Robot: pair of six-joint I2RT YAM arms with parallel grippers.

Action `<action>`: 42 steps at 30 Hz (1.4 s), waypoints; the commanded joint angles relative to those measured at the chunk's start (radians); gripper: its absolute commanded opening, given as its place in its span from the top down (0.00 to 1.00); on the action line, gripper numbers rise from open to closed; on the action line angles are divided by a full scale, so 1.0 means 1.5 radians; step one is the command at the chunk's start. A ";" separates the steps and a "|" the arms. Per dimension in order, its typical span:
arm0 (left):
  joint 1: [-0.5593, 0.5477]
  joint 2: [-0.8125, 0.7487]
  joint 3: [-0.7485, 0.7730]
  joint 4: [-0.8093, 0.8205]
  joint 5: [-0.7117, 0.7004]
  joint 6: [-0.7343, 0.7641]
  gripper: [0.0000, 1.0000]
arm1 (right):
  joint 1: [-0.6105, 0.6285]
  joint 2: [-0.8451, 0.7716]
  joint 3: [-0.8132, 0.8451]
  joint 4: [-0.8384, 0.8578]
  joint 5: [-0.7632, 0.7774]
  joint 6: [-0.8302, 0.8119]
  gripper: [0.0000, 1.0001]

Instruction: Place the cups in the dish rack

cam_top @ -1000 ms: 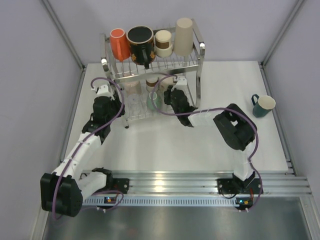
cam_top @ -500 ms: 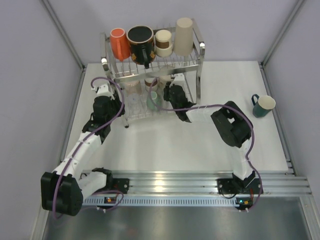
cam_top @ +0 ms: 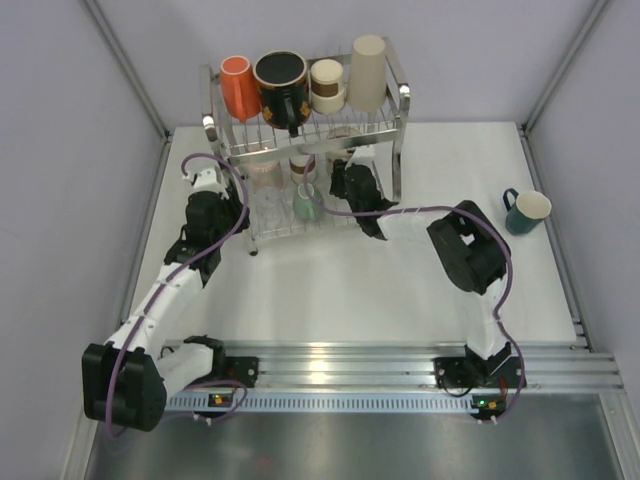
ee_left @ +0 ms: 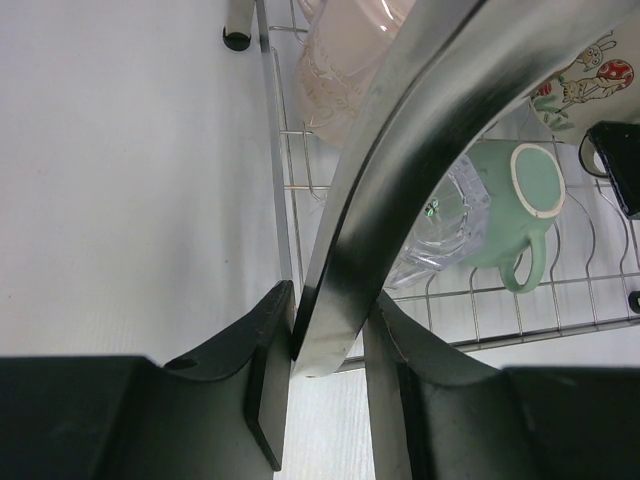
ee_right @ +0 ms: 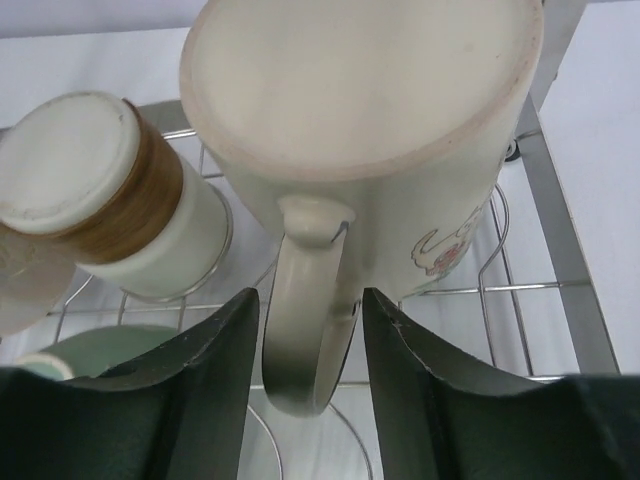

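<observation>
Now my right gripper (ee_right: 308,312) lets go of the upturned cream ceramic mug's handle, over the lower tier of the chrome wire dish rack (cam_top: 401,140) at twelve o'clock. My left gripper (ee_left: 328,320) clamps a steel post (ee_left: 420,130), apparently steadying it.

1 dish rack (cam_top: 404,110). 10 cups total.
- upper tier, 4: orange cup (cam_top: 239,88), black mug (cam_top: 281,82), brown-cream paper cup (cam_top: 326,85), tall beige cup (cam_top: 367,72)
- lower tier, 5: pink cup (ee_left: 345,55), clear glass (ee_left: 440,235), green mug (ee_left: 510,220), brown-banded cup (ee_right: 100,190), cream patterned mug (ee_right: 370,130)
- on table (cam_top: 330,290), 1: teal mug (cam_top: 525,211)
</observation>
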 commanded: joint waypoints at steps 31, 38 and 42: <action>0.012 -0.092 -0.009 -0.087 0.058 -0.084 1.00 | 0.037 -0.666 -0.463 -0.152 -0.049 0.208 0.71; 0.012 -0.105 -0.013 -0.115 0.058 -0.091 1.00 | -0.137 -0.704 -0.405 -0.209 -0.126 0.233 0.75; 0.012 -0.104 -0.020 -0.113 0.087 -0.102 1.00 | -0.272 -0.618 -0.301 -0.243 -0.280 0.254 0.85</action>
